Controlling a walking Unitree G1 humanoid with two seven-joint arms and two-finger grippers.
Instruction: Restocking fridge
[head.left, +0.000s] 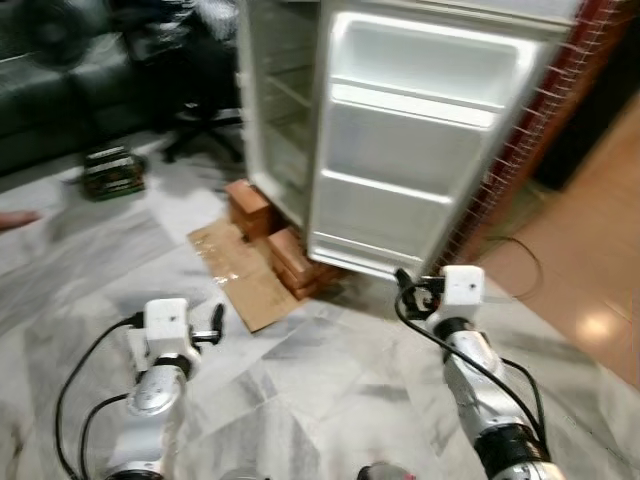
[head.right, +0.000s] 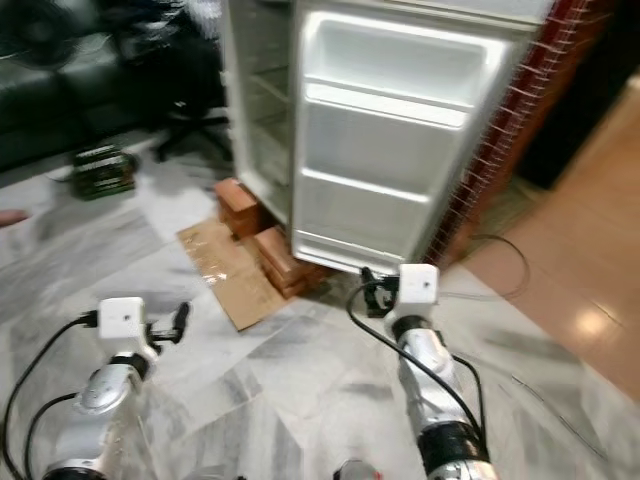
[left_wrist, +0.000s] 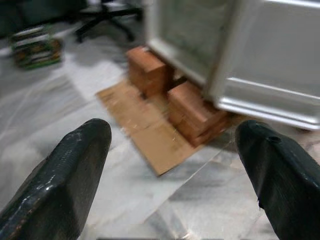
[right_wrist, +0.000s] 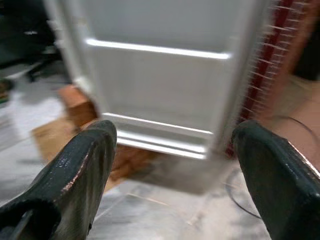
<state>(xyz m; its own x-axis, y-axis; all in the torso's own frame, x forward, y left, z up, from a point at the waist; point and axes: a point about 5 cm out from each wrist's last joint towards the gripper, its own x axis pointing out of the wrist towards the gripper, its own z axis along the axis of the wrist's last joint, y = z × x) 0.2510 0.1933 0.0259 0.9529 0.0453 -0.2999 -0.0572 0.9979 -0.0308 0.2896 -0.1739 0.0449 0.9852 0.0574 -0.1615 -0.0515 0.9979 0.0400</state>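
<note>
A white fridge stands ahead with its door (head.left: 420, 150) swung wide, showing bare door shelves. Its cabinet (head.left: 285, 110) behind also shows bare shelves. The fridge rests on red bricks (head.left: 290, 255). My left gripper (head.left: 215, 322) hovers low over the marble floor, left of the fridge, and is open with nothing between its fingers (left_wrist: 75, 175). My right gripper (head.left: 405, 290) is held just in front of the door's bottom edge, also open and holding nothing, its fingers (right_wrist: 85, 170) spread wide.
A flat piece of cardboard (head.left: 245, 270) lies on the floor beside the bricks. An office chair (head.left: 205, 130), a dark sofa (head.left: 50, 90) and a green stack (head.left: 112, 172) stand at the back left. Red wire mesh (head.left: 540, 130) and a cable (head.left: 520, 250) lie to the right.
</note>
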